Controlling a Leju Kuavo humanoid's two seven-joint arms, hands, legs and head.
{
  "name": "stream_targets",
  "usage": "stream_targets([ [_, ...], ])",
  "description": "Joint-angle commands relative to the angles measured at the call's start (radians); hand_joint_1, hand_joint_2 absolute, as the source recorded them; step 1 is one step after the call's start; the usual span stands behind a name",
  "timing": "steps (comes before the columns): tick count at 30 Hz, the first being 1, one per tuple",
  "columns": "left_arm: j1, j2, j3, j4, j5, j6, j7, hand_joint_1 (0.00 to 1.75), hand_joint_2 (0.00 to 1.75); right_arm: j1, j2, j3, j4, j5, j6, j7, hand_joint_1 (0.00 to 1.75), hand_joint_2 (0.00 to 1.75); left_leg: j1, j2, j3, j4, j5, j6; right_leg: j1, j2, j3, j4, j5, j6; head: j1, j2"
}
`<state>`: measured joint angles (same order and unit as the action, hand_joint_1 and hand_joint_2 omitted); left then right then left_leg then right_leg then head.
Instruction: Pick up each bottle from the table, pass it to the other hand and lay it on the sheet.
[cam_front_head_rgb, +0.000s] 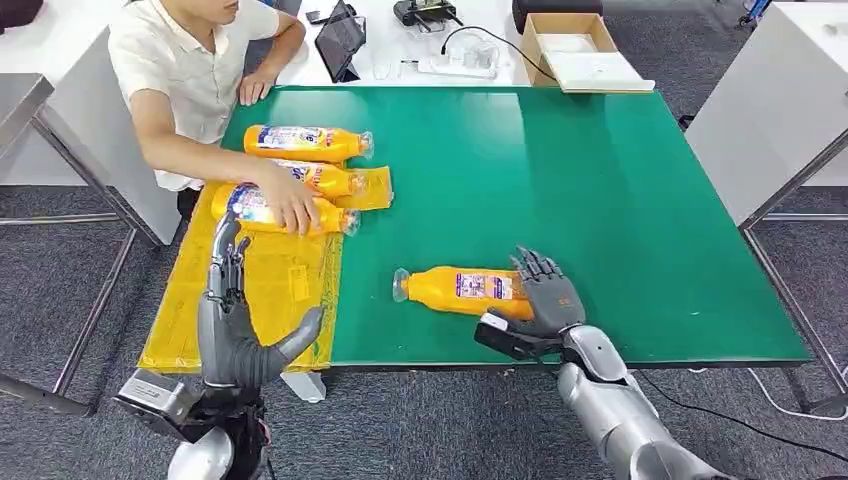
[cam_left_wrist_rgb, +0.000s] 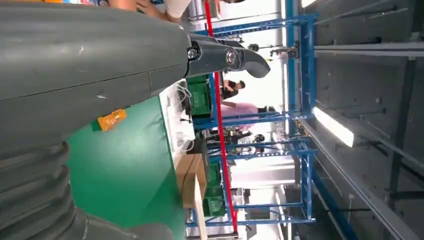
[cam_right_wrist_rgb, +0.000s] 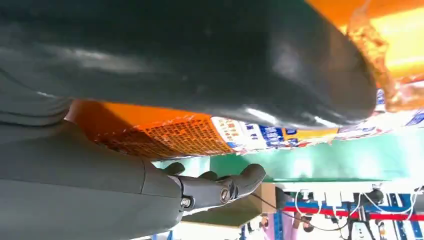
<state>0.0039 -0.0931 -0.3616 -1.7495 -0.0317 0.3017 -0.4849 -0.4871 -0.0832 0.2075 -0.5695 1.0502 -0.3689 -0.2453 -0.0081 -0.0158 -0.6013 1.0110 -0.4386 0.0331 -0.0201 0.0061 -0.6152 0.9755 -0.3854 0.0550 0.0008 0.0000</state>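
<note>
An orange bottle (cam_front_head_rgb: 455, 289) lies on its side on the green table (cam_front_head_rgb: 600, 200) near the front edge, cap to the left. My right hand (cam_front_head_rgb: 548, 298) is at its base end with the fingers spread over it. In the right wrist view the bottle (cam_right_wrist_rgb: 190, 132) lies between the thick thumb (cam_right_wrist_rgb: 200, 60) and the dark fingers (cam_right_wrist_rgb: 220, 187), with a gap at the fingers. My left hand (cam_front_head_rgb: 232, 325) stands open and upright over the yellow sheet (cam_front_head_rgb: 250, 290), holding nothing. Three more orange bottles (cam_front_head_rgb: 305, 142) lie on the sheet's far part.
A person sits at the table's far left corner, one hand (cam_front_head_rgb: 290, 205) resting on the nearest bottle (cam_front_head_rgb: 250, 207) on the sheet. Behind the table stand a cardboard box (cam_front_head_rgb: 570, 45) and a tablet (cam_front_head_rgb: 340, 40). White tables flank both sides.
</note>
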Motion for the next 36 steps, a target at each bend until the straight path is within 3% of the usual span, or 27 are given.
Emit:
stream_targets([
  [1, -0.031, 0.012, -0.029, 0.061, 0.002, -0.005, 0.005, 0.0, 1.75, -0.063, 0.021, 0.073, 0.144, 0.015, 0.023, 0.015, 0.0, 0.0, 0.001, 0.002, 0.004, -0.001, -0.001, -0.002, 0.002, 0.0, 0.004, -0.001, -0.001, -0.003, 0.0, 0.0],
  [9, -0.02, 0.013, -0.033, 0.052, 0.016, -0.011, 0.0, 0.0, 1.75, -0.066, -0.004, 0.092, 0.176, 0.026, 0.075, 0.041, 0.0, 0.0, 0.001, 0.001, 0.006, -0.001, -0.002, -0.002, 0.002, -0.001, 0.006, -0.001, -0.002, -0.003, 0.0, 0.0],
  [10, -0.019, 0.013, -0.034, 0.051, 0.017, -0.011, -0.001, 0.0, 1.75, -0.066, -0.004, 0.094, 0.177, 0.027, 0.077, 0.041, 0.0, 1.75, 0.001, 0.001, 0.006, -0.001, -0.001, -0.002, 0.002, -0.001, 0.006, -0.001, -0.001, -0.002, 0.0, 0.0],
  [16, -0.015, 0.017, -0.039, 0.045, 0.024, -0.018, -0.007, 0.0, 1.75, -0.063, -0.016, 0.108, 0.19, 0.033, 0.112, 0.048, 0.0, 1.75, 0.001, 0.0, 0.007, -0.001, -0.001, -0.002, 0.002, -0.002, 0.007, -0.002, -0.001, -0.002, 0.0, 0.0],
  [36, -0.012, 0.022, -0.045, 0.047, 0.024, -0.022, -0.002, 0.0, 1.75, -0.057, -0.01, 0.087, 0.175, -0.002, 0.079, 0.05, 0.0, 1.75, 0.001, 0.002, 0.011, -0.001, -0.001, -0.001, 0.001, -0.001, 0.01, -0.001, 0.0, -0.001, 0.0, 0.0],
])
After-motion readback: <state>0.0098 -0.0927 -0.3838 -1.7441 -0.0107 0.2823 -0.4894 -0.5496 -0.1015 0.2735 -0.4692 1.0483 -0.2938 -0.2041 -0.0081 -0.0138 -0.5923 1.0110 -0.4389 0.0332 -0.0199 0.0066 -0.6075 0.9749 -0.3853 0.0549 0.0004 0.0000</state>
